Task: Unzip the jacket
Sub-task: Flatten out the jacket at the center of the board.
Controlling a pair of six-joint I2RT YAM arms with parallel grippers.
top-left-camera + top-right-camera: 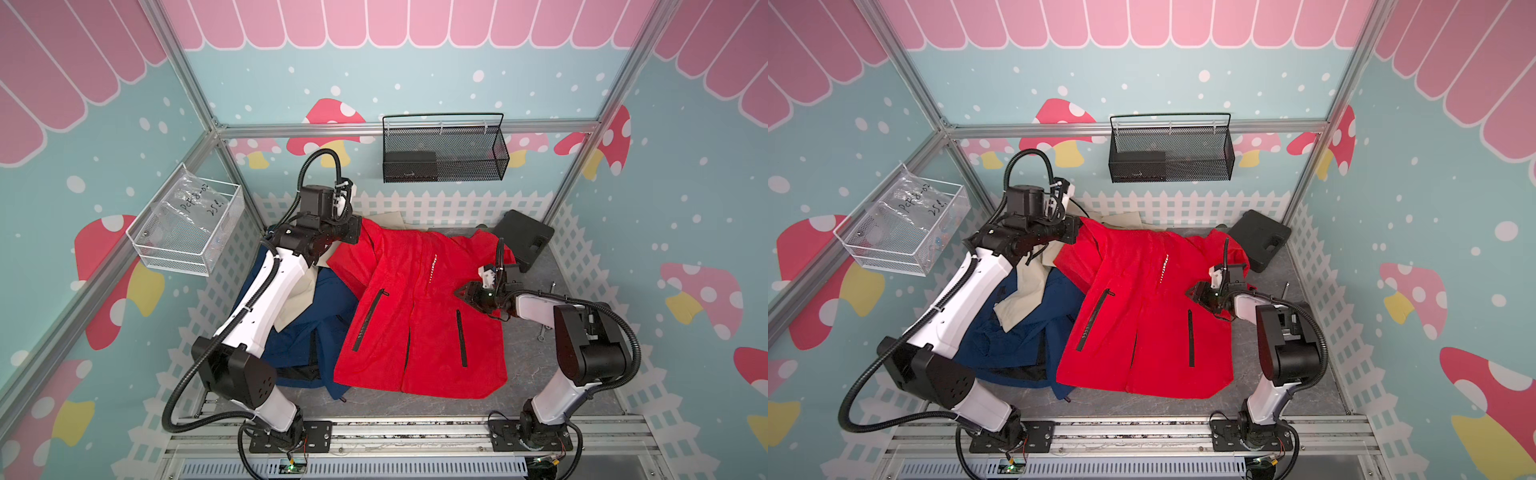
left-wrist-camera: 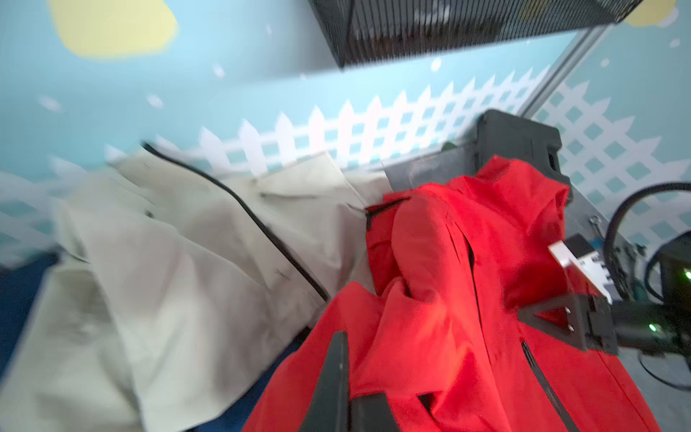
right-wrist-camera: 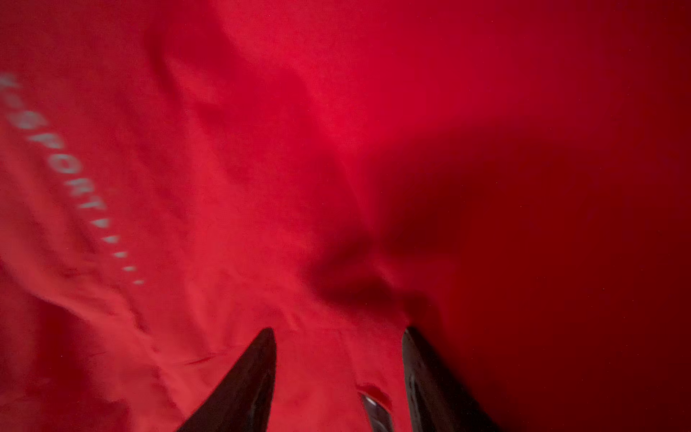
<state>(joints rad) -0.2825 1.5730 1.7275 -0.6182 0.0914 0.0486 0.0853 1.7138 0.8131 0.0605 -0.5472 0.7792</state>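
Three garments crowd the worktop [image 1: 528,365]. The red jacket [image 1: 415,311] lies spread front-up in the middle, its front zip closed over the upper part and parted near the hem. Its left edge overlaps a blue coat [image 1: 307,345] and a beige coat [image 1: 301,295], both heaped under the left arm. A black case [image 1: 525,239] sits in the far right corner, just beside the jacket's sleeve. On the walls hang a mesh basket [image 1: 444,153] and a clear bin [image 1: 174,257] holding a bag [image 1: 195,208].

The left pincer [image 1: 353,232] is clenched on a bunched fold at the jacket's far left shoulder. The right pincer [image 3: 338,333] stands roughly half open over the jacket's right chest, red cloth between its tips (whether they touch it I cannot tell).

White lettering [image 3: 67,175] beside the zip reads "SPORT"; the bag's handwriting is too small to read surely.
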